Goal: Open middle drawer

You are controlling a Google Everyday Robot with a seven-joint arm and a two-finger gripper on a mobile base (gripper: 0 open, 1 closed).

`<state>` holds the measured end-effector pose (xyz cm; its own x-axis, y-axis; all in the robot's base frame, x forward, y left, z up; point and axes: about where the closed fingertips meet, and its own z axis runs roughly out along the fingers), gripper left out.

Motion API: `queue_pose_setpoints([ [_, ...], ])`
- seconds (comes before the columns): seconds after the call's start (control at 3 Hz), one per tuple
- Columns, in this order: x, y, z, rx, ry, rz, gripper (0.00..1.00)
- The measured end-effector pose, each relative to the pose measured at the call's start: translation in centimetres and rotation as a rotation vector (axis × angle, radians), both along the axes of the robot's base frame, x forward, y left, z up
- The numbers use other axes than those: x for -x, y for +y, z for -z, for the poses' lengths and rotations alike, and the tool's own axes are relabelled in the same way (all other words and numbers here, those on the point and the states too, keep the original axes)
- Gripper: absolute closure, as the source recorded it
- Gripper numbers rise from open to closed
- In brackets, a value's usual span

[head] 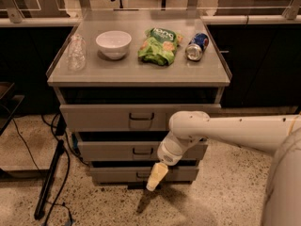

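The middle drawer (113, 150) is the centre one of three grey drawers in a cabinet, with a low wide front and a small dark pull handle (142, 151). Its front stands slightly forward of the lowest drawer (117, 174) below it. My white arm (225, 128) comes in from the right across the drawer fronts. My gripper (156, 177) hangs low, just below and right of the middle drawer's handle, in front of the lowest drawer. Its yellowish tip points down toward the floor.
On the cabinet top (136, 72) stand a clear bottle (76, 52), a white bowl (113, 44), a green chip bag (159, 45) and a blue can (197, 46) on its side. A dark stand leg (49, 180) and cables lie on the floor at left.
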<state>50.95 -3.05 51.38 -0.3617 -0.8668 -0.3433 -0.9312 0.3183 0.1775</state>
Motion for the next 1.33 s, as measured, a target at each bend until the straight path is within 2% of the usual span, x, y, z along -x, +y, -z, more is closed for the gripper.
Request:
queue_pose_setpoints([
  [0.33, 0.3, 0.5, 0.8, -0.017, 0.022, 0.009, 0.00],
  [1.0, -2.3, 0.0, 1.0, -0.020, -0.051, 0.101, 0.00],
  [1.33, -3.2, -0.2, 1.0, -0.021, -0.073, 0.124, 0.00],
])
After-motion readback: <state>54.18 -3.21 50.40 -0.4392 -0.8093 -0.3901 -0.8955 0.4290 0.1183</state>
